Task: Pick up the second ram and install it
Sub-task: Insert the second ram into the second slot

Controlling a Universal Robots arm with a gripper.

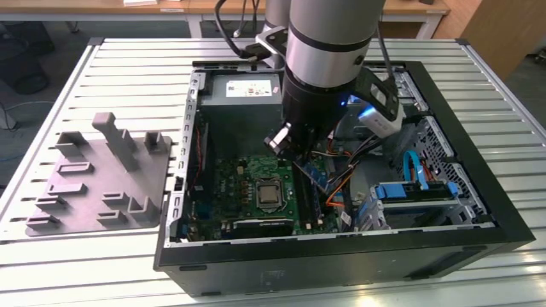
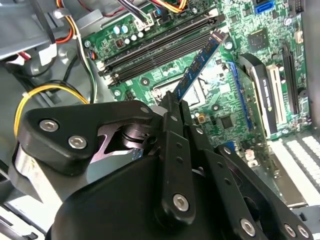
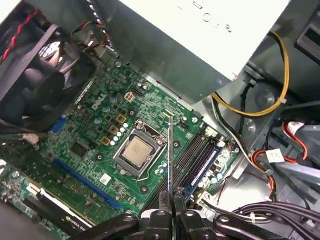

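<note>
Your end effector [image 2: 175, 102] pinches the ram [image 2: 200, 65] above the slots [image 2: 160, 45] — square its edge to the slot, hold it upright, and press evenly, not at one end.

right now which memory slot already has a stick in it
The outermost slot, farthest from the CPU socket: a blue stick fills it; the slots nearer the socket are bare black. The gripper holds the second ram.

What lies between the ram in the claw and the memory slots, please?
Only bare motherboard, as the second wrist view shows; the second ram, held by the claw, hangs clear of the memory slots.
</note>
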